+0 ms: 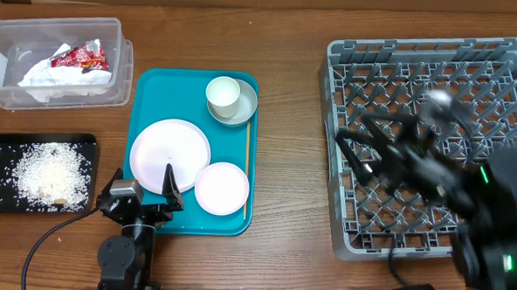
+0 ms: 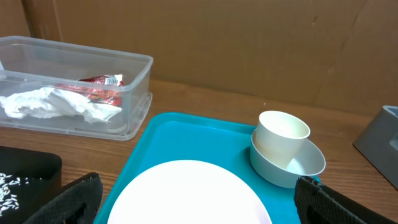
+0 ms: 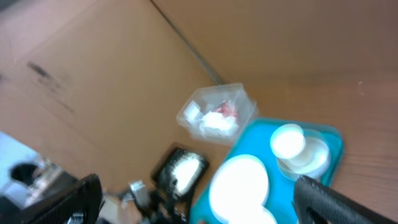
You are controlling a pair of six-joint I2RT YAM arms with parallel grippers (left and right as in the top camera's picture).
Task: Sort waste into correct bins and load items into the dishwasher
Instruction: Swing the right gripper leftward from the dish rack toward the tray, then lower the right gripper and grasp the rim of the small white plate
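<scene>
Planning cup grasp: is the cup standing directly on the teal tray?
No, the cup sits inside the bowl, which rests on the tray.

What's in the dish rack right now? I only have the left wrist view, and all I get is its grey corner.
Observer: No dishes show in the dish rack; the right arm hangs over its middle and hides part of the floor.
Operator: Is there a second plate on the tray?
Observer: Yes, a small plate lies on the teal tray, beside the large plate.
Operator: Anything else on that tray besides cup and bowl?
Observer: A thin wooden stick lies along the tray's edge nearest the rack.
</scene>
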